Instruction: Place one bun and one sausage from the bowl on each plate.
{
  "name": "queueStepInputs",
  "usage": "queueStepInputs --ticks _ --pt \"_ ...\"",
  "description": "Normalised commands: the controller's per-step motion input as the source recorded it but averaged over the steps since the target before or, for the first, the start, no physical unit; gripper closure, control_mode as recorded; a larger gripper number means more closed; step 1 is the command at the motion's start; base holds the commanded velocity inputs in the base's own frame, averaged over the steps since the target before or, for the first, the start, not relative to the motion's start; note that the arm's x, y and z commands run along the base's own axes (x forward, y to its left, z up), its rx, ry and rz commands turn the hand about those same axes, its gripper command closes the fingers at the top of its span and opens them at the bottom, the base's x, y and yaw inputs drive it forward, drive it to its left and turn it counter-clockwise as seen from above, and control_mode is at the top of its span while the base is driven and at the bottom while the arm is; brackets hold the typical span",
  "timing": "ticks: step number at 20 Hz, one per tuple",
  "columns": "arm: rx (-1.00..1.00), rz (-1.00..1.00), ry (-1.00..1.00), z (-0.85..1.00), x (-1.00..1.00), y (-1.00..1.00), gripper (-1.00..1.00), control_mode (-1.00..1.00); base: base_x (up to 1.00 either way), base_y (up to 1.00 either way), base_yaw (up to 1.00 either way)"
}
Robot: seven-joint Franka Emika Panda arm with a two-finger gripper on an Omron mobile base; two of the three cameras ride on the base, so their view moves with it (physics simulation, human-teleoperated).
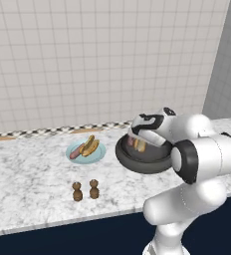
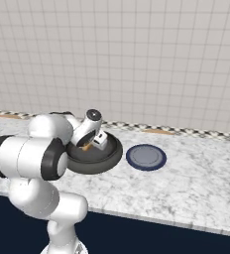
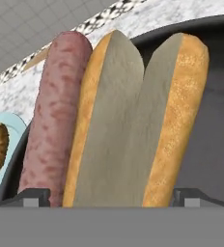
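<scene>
I see my gripper (image 3: pixel 111 197) wide open, low in the dark bowl (image 1: pixel 143 163), its tips either side of the bun (image 3: pixel 133 120) (sausage (image 3: pixel 56 111) beside it).

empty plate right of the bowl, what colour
Dark navy plate with a paler centre, clearest in the right base view.

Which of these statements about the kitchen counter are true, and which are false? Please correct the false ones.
1. The teal plate already holds a bun and a sausage. True.
2. The navy plate also holds food. False: it is bare.
3. The gripper is open, its fingers on either side of the bun in the bowl. True.
4. The bowl's sausage lies across the bun. False: it lies beside it.
5. Two shakers stand behind the bowl. False: in front of the teal plate.
</scene>
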Motion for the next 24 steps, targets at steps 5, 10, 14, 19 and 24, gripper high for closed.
queueStepInputs --ticks 5,10,14,19,24 --pt "0.0 0.0 0.03 -0.35 0.2 0.07 1.0 -1.0 0.0 0.0 0.0" --pt "0.0 0.0 -0.12 0.19 -0.77 -0.19 1.0 -1.0 0.0 0.0 0.0" --pt "0.0 0.0 -0.18 0.79 -0.73 -0.74 1.0 -1.0 0.0 0.0 0.0" --pt "0.0 -0.09 -0.03 1.0 0.09 -1.0 1.0 -1.0 0.0 0.0 0.0" --pt "0.0 -0.15 0.12 0.69 0.41 -1.0 1.0 -1.0 0.0 0.0 0.0"
